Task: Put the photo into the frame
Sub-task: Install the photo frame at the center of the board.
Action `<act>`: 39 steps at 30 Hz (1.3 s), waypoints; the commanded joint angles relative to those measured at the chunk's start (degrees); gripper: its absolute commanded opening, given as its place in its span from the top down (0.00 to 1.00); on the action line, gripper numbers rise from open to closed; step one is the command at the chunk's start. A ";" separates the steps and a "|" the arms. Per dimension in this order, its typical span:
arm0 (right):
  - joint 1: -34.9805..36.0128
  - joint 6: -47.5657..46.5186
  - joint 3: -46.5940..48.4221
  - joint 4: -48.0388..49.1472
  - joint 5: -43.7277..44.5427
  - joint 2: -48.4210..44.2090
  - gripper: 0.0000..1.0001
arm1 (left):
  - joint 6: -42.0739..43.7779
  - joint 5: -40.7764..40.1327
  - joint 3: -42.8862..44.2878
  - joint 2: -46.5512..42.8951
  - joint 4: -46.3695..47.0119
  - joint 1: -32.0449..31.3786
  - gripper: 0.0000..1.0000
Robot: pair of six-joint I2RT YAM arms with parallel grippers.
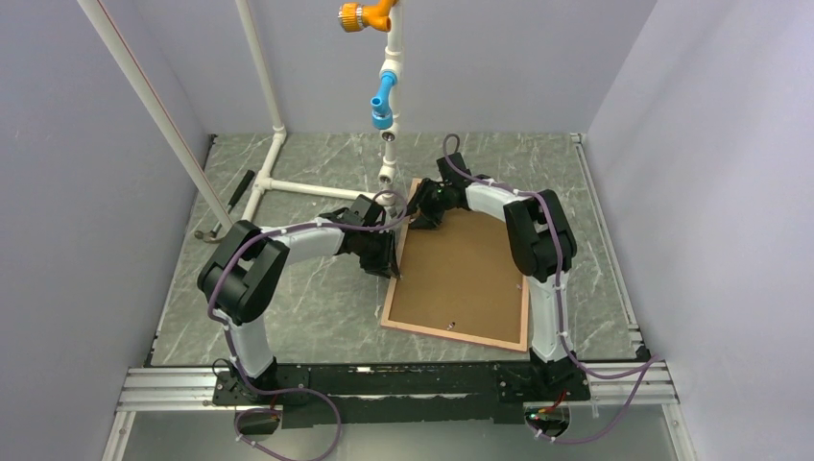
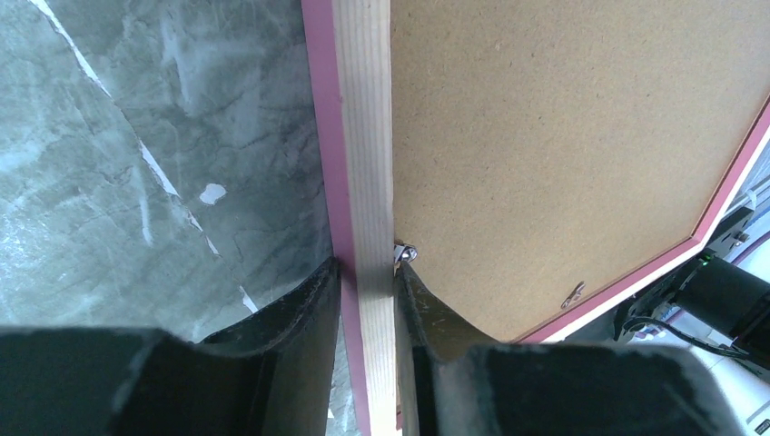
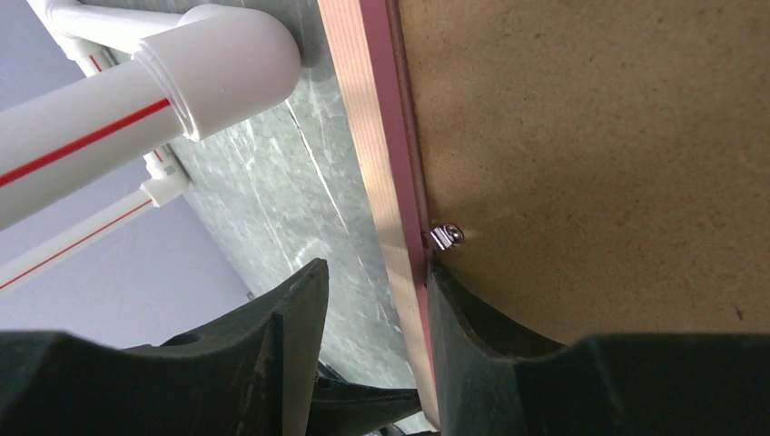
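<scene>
The frame [image 2: 363, 136] lies tan side up on the desk [image 2: 136, 182], with the backing board [image 2: 563, 136] in it. The left tool [image 2: 368, 300] pinches the frame's side rail between both fingers. The right tool [image 3: 377, 282] straddles a rail, part-wide: its inner finger [image 3: 472, 318] touches the rail and its outer finger [image 3: 291, 318] is apart.

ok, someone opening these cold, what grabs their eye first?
The big frame lies back-up in the middle of the table, with its brown backing board filling it and no photo in sight. Both arms meet along its left rail: the left gripper is clamped on the rail, while the right gripper straddles it with a gap at one finger. Behind stands a white pipe stand with orange and blue fittings.
</scene>
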 commanded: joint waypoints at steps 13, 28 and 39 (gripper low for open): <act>1.92 -3.07 3.10 -6.95 12.12 -2.06 0.54 | 0.85 -2.09 2.69 1.64 -2.25 0.14 0.69; 3.54 -4.32 5.07 -6.15 15.91 0.09 0.58 | 1.47 -2.40 3.44 2.39 -3.17 0.21 0.69; 3.76 2.84 -2.39 7.73 10.08 -2.13 0.60 | 1.86 -2.80 3.35 1.90 -3.65 0.17 0.69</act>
